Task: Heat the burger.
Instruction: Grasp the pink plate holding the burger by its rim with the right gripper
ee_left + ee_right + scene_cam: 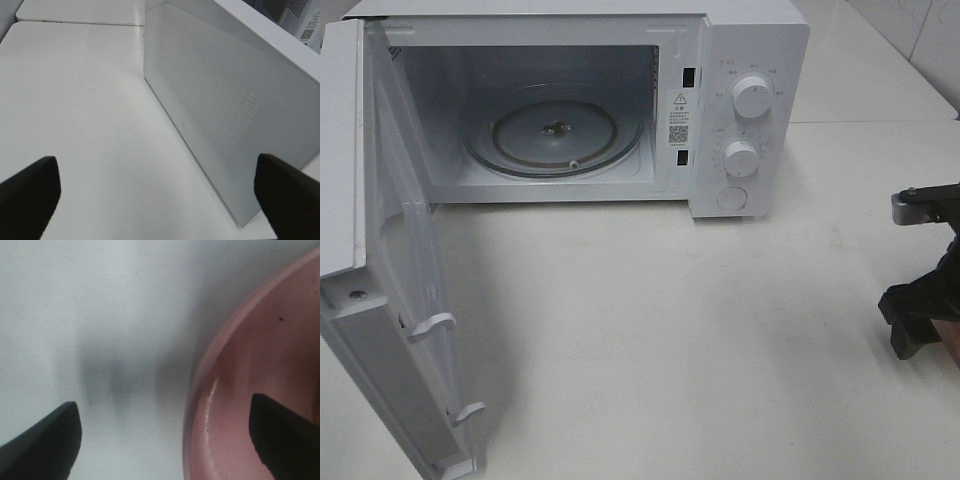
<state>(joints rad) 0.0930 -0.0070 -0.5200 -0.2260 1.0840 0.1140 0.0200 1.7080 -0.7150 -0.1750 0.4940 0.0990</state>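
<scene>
The high camera shows a white box-shaped microwave oven [750,110] with its door [410,280] swung wide and a round glass turntable [555,135] inside. The right wrist view shows the round pink plate [260,365] — the right gripper [160,440] is released, its jaws on either side of the plate's rim. The left gripper [157,195] is released near the door. Where the burger is — I cannot tell.

Microwave oven [740,60], white, well apart from the right claw [162,420]. Door [225,100], swung open, perforated panel just ahead of the left claw [157,195]. Glass turntable [555,135] in the cavity. Upper knob [752,97], lower knob [741,158], round button [732,198] below them. Pink plate [260,355], rim passing between the right claw's fingertips. White table [670,330] under both claws.
</scene>
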